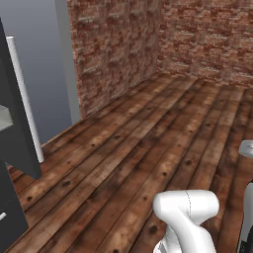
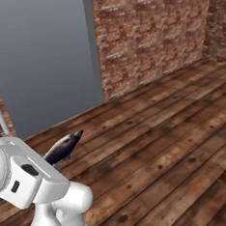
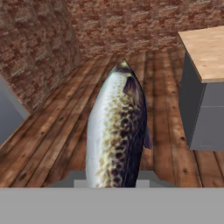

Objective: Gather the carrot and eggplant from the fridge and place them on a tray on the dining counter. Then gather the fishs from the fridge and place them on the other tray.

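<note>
A slim silvery fish point(image 3: 114, 127) with a dark speckled flank stands upright in the middle of the hand view. My gripper point(image 3: 114, 180) is shut on its lower end, and the fingertips are showing on either side of it. In the right base view the same fish point(image 2: 64, 146) sticks out to the right from behind my white arm, above the wooden floor. The light wood-grain dining counter point(image 3: 205, 48) on its grey base shows at the right of the hand view, some way beyond the fish. At the left edge of the left base view is the dark grey fridge point(image 1: 15, 143) with its pale bar handle point(image 1: 23, 99).
Dark plank floor point(image 1: 148, 138) stretches ahead to red brick walls point(image 1: 118, 44). A plain grey wall panel point(image 2: 42, 58) stands at the left in the right base view. The counter's grey base point(image 3: 199, 113) reaches down to the floor.
</note>
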